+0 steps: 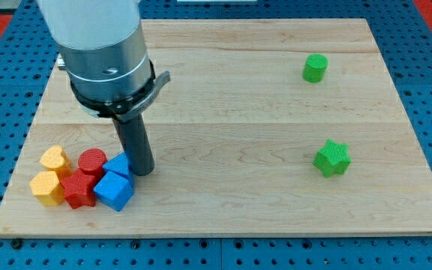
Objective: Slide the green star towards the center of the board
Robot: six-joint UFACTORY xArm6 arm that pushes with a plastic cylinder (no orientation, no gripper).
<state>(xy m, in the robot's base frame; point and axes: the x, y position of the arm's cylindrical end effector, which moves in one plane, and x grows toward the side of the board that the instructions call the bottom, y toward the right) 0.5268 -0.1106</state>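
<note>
The green star [331, 158] lies on the wooden board [223, 82] at the view's right, a little below mid-height. My tip [142, 172] rests on the board at the lower left, far from the star, touching the right side of a cluster of blocks. It stands right beside the upper blue block [118, 164]. A green cylinder [315, 67] stands at the upper right, above the star.
The cluster at the lower left holds a blue cube [114, 191], a red cylinder [91, 160], a red star [78, 189], a yellow heart [54, 159] and a yellow block [47, 188]. The arm's grey body [103, 52] hangs over the upper left.
</note>
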